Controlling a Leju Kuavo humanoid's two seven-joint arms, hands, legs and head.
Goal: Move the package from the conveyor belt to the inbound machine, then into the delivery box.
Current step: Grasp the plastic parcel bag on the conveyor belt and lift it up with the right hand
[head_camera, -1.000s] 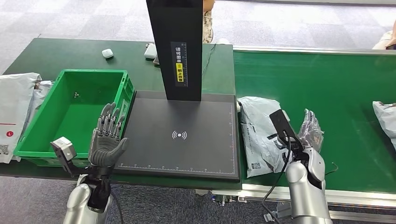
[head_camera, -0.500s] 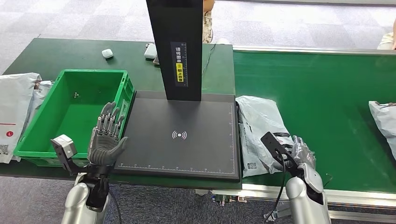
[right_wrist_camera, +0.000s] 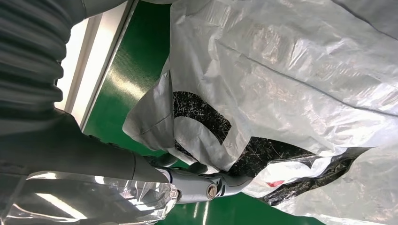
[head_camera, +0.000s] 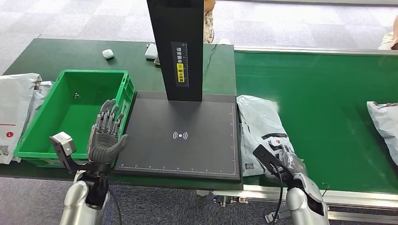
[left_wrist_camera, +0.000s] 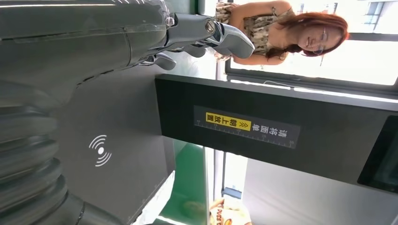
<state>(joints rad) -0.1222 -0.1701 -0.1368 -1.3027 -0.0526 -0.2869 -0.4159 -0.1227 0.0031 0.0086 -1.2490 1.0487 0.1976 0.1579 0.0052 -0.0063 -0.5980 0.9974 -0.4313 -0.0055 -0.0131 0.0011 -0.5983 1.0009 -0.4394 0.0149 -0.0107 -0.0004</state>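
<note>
A grey plastic package (head_camera: 259, 123) with black print lies on the green conveyor belt (head_camera: 328, 89), against the right side of the black inbound machine (head_camera: 187, 154). My right hand (head_camera: 292, 164) is low at the package's near edge. In the right wrist view its dark fingers (right_wrist_camera: 187, 167) reach under a corner of the package (right_wrist_camera: 291, 70) and the thumb (right_wrist_camera: 209, 187) lies beside that edge; the bag hides how far the fingers have curled. My left hand (head_camera: 106, 136) is raised with fingers spread between the green delivery box (head_camera: 94, 73) and the machine, holding nothing.
The machine's black column (head_camera: 180, 47) rises at its back. A second package (head_camera: 385, 122) lies on the belt at the far right. More bags (head_camera: 14, 108) lie left of the box. A person (left_wrist_camera: 291, 33) stands behind the table.
My right hand has dropped and moved left and back from over the belt right of the package to its near edge. The packages have drifted left along the belt. The left hand has barely moved.
</note>
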